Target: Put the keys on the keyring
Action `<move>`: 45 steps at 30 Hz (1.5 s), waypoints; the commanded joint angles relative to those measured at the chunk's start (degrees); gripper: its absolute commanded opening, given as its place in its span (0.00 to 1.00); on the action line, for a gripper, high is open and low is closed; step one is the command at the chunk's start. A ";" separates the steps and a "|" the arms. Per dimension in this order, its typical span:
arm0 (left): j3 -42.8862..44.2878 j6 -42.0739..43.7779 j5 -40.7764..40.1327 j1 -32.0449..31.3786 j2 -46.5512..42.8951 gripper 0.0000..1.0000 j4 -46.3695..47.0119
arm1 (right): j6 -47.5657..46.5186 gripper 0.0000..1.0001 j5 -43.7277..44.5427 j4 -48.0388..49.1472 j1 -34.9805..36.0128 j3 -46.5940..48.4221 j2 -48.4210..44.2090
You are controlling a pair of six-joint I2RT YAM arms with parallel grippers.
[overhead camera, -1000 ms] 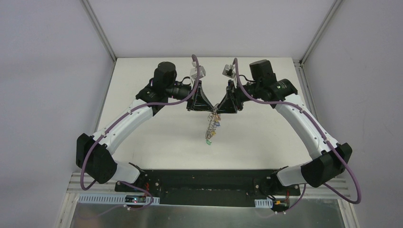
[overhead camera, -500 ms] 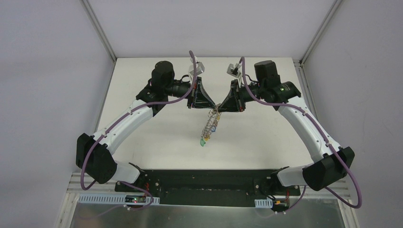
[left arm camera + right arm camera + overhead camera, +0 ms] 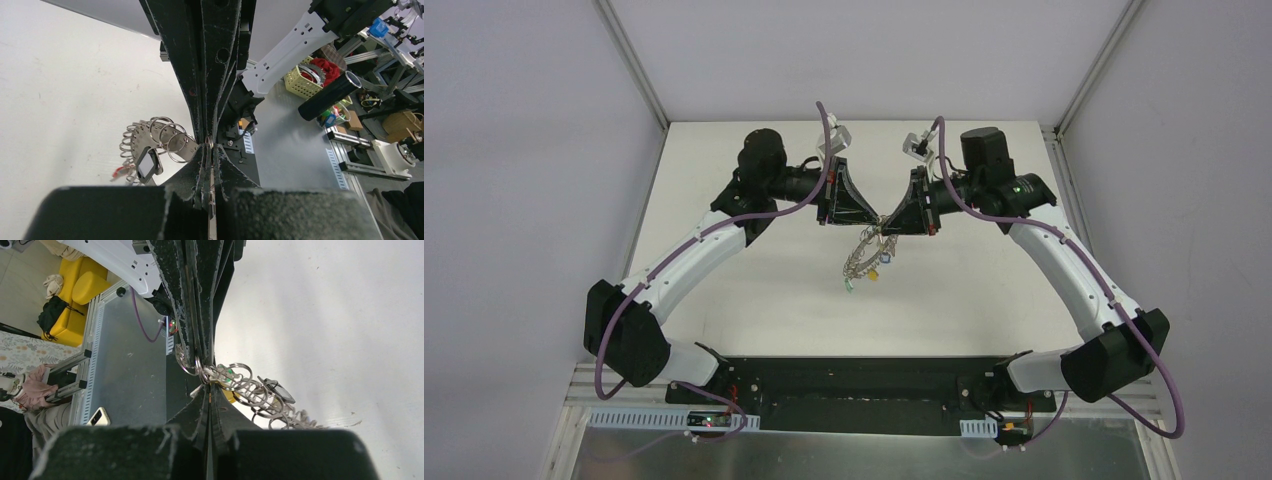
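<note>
Your left hand [image 3: 209, 150] and right hand [image 3: 207, 388] meet tip to tip, both pinched tight on the keyring [image 3: 864, 258]. Its wire loops and keys [image 3: 874, 274] hang below them.

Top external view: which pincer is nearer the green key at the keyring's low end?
Left, slightly. The left pincer and right pincer meet tip to tip at the top of the keyring; the green key hangs below, offset left.

Left gripper [image 3: 210, 159]: fingers pressed together, thin silver wire pinched in the seam.
Right gripper [image 3: 208, 131]: reaches in from the side, fingers closed, tip to tip with the left.
Keyring [image 3: 150, 134]: left of the tips, wire loops fanned over the white table [image 3: 60, 90].
Tag [image 3: 148, 165]: pale face, dark frame, hanging from the loops.
</note>
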 commanded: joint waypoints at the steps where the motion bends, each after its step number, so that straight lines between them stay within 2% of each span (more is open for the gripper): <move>1: -0.44 -5.45 1.59 0.51 -1.58 0.00 11.13 | 2.10 0.00 -2.46 2.80 0.05 0.03 -0.80; 7: -2.46 -8.47 1.38 0.44 -1.26 0.00 15.92 | 3.31 0.01 -2.35 3.64 0.88 0.68 0.21; 14: -2.48 -8.20 1.64 0.58 -1.35 0.00 15.90 | 1.24 0.23 -0.67 1.33 0.26 1.85 -0.77; 17: -2.33 -8.40 1.64 0.59 -1.34 0.00 15.97 | 0.78 0.27 -0.42 0.69 -0.78 2.03 -1.95; 29: -2.86 -8.76 2.01 0.76 -1.70 0.00 16.40 | -0.48 0.28 -0.15 -0.90 -3.00 3.66 -4.36; 37: -3.46 -10.70 1.54 0.73 -1.22 0.00 18.51 | 2.77 0.28 -2.46 1.81 -2.86 4.56 -3.01; 45: -4.03 -11.94 1.38 0.68 -0.82 0.00 20.10 | 3.36 0.26 -0.73 2.89 -1.04 4.70 -1.51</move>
